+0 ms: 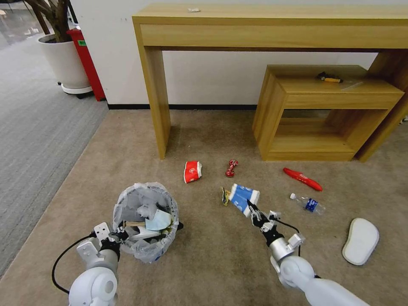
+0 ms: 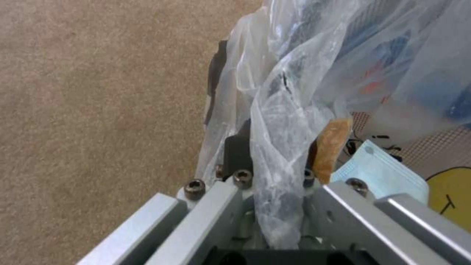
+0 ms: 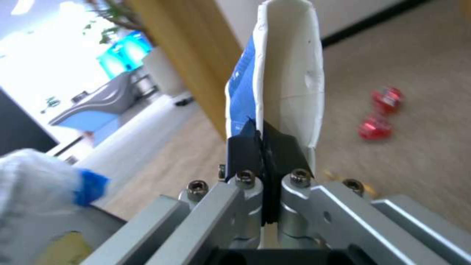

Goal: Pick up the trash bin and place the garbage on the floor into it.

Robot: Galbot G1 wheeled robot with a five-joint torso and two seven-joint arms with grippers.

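The trash bin (image 1: pixel 145 221), light-coloured with a clear bag over its rim, stands low at my left and holds a pale-blue mask (image 1: pixel 158 221), paper and a stick. My left gripper (image 1: pixel 119 233) is shut on its near rim; plastic bunches between the fingers (image 2: pixel 238 152), and the mask (image 2: pixel 380 173) lies beside them. My right gripper (image 1: pixel 253 211) is shut on the near edge of the blue-white carton (image 1: pixel 244 197), which stands up from the jaws (image 3: pixel 289 73). On the floor (image 1: pixel 212 263) lie a red paper cup (image 1: pixel 192 171), a twisted red wrapper (image 1: pixel 231 168), a long red wrapper (image 1: pixel 302 179), a clear bottle (image 1: pixel 308 203) and a white slipper (image 1: pixel 360 240).
A tall wooden console table (image 1: pixel 272 25) stands against the wall, with a low wooden shelf unit (image 1: pixel 323 110) under its right end. A white plant pot (image 1: pixel 66 59) and a red stand (image 1: pixel 87 59) sit at the far left on grey ribbed carpet (image 1: pixel 34 136).
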